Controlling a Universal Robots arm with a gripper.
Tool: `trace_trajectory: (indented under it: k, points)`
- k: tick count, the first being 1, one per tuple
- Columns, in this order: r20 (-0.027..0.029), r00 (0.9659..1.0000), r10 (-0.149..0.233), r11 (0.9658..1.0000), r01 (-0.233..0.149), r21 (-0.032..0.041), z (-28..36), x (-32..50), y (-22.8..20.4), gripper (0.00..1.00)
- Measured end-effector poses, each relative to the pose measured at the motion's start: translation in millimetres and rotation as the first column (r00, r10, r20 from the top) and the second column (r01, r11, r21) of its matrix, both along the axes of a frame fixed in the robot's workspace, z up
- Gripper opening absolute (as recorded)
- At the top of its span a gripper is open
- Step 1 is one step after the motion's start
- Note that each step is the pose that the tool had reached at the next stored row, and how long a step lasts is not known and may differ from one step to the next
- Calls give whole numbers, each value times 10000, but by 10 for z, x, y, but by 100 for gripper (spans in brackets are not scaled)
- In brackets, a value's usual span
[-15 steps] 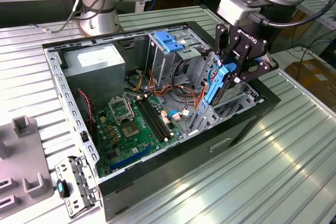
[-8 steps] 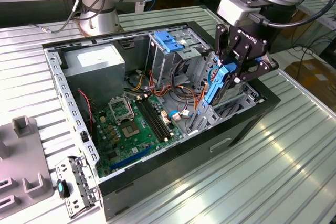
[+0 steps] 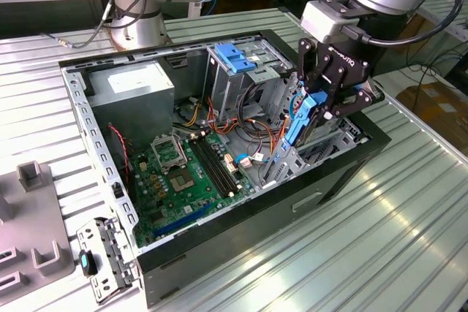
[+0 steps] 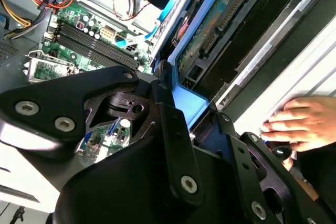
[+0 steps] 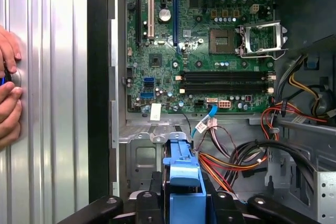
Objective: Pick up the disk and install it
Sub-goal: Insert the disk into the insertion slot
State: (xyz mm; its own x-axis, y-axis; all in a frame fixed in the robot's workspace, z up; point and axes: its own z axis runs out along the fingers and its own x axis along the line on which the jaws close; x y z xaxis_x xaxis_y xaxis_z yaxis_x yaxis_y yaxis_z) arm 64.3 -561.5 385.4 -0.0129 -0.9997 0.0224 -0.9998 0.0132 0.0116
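Note:
My gripper (image 3: pixel 313 107) is shut on the disk (image 3: pixel 298 120), a drive framed by blue carrier rails. The disk stands on edge, nearly upright, over the metal drive bay (image 3: pixel 285 166) at the end of the open computer case (image 3: pixel 241 231) on the exterior view's right. Its lower end is down among the bay's metal walls. In the first wrist view the blue carrier (image 5: pixel 184 179) sits between my black fingers (image 5: pixel 156 184). In the second wrist view the blue rail (image 4: pixel 190 102) and a green circuit side (image 4: pixel 207 35) of the disk show past the gripper body.
The green motherboard (image 3: pixel 183 173) lies on the case floor, with loose cables (image 3: pixel 256 129) beside the bay. A grey box (image 3: pixel 135 85) and a cage with a light-blue flap (image 3: pixel 234 56) stand at the back. A person's hand (image 4: pixel 299 124) rests on the table beside the case.

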Motion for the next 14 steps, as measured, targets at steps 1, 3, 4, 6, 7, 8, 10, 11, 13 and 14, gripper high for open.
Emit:
trace_trajectory:
  k: [1, 3, 4, 6, 7, 8, 10, 11, 13, 14]
  points:
    - [0, 10000, 0, 10000, 0, 2, -1, 0, 0, 38]
    - [0, 10000, 0, 10000, 0, 3, -3, 0, 0, 44]
    - [1, 10000, 2, 10000, -2, 7, -12, 2, 1, 44]
    - [1, 10000, 2, 10000, -2, 5, -46, 12, 0, 43]
    - [0, 10000, 0, 10000, 0, 3, -78, 16, 0, 36]
    - [0, 10000, 1, 10000, -1, 3, -106, 21, 0, 30]
    - [0, 10000, 1, 10000, -1, 3, -151, 42, 0, 24]
    - [0, 10000, 1, 10000, -1, 4, -176, 56, 0, 18]
    - [0, 10000, 1, 10000, -1, 2, -203, 71, 0, 11]
    - [0, 10000, 0, 10000, 0, 1, -203, 71, 0, 11]
